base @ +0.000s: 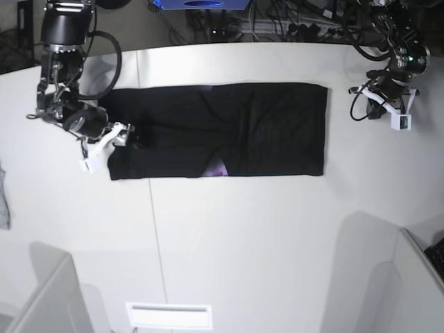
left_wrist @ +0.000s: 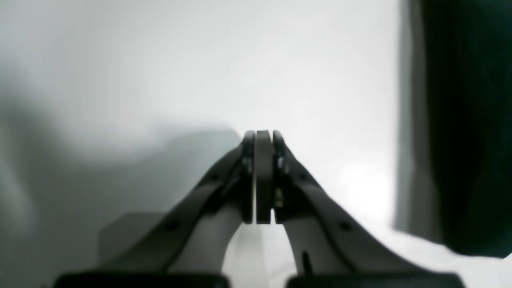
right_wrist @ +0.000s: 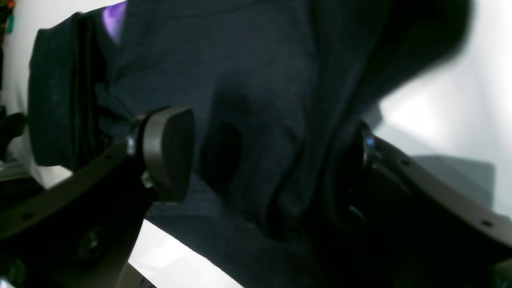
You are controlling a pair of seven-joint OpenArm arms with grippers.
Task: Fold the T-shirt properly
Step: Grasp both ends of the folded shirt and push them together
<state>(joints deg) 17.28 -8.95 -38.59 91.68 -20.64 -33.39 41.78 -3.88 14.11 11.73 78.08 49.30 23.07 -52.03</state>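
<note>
The table [base: 243, 236] is white and fills most of the base view, with a seam running near to far left of centre. On its far half lies the shirt [base: 222, 132], black and folded into a long band whose long axis runs left to right, parallel to the far edge. Its right end is a straight, square edge; its left end is rumpled and sits under the right gripper. A small patch of purple print [base: 218, 168] peeks out at the near edge, about mid-length; the right wrist view shows the same purple patch at the top left. No writing or label can be read on the cloth.

The right gripper [base: 111, 142] is at the shirt's left end, jaws spread wide. In its wrist view the two pads [right_wrist: 168, 152] stand well apart with bunched black fabric between them; whether the cloth is pinched or merely lying there cannot be told.

The left gripper [base: 392, 104] hangs over bare table just beyond the shirt's right end, apart from it. Its fingers [left_wrist: 264, 176] are pressed together with nothing between them.
</note>
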